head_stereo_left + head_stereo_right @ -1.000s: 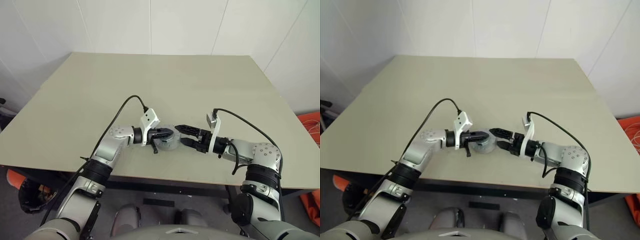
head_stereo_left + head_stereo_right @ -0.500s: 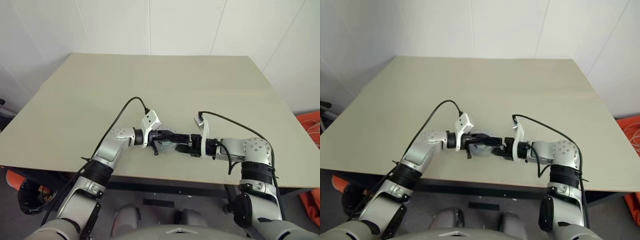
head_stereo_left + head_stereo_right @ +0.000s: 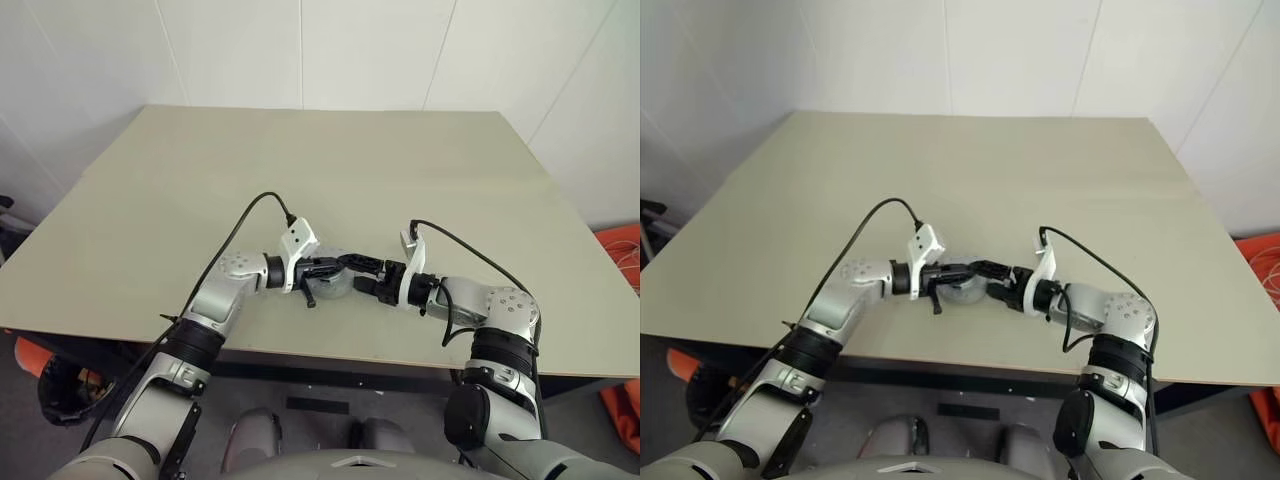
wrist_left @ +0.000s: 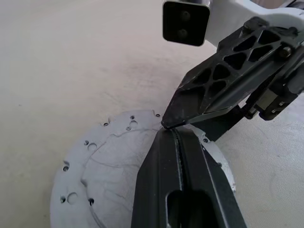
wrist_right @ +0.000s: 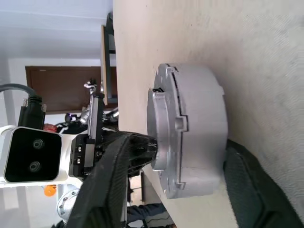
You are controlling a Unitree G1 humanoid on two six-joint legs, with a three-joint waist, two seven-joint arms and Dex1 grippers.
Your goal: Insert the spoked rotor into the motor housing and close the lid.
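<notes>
From the head views, the two grippers meet over one small grey round part near the front edge of the table, and little of that part can be made out between them. The wrist views fill in more. The left wrist view looks down on a silvery-grey lid with small holes round its rim, sitting flat on top of the part. The left gripper lies over the lid with its two fingers pressed together, tips on the lid's surface (closed, holding nothing that can be seen). The right wrist view shows the same piece from the side: a squat grey housing standing on the table, the lid seated on top of it. The right gripper straddles the housing from the right, one finger over the lid and the other along the housing's side; whether they actually press on it I cannot tell.
</notes>
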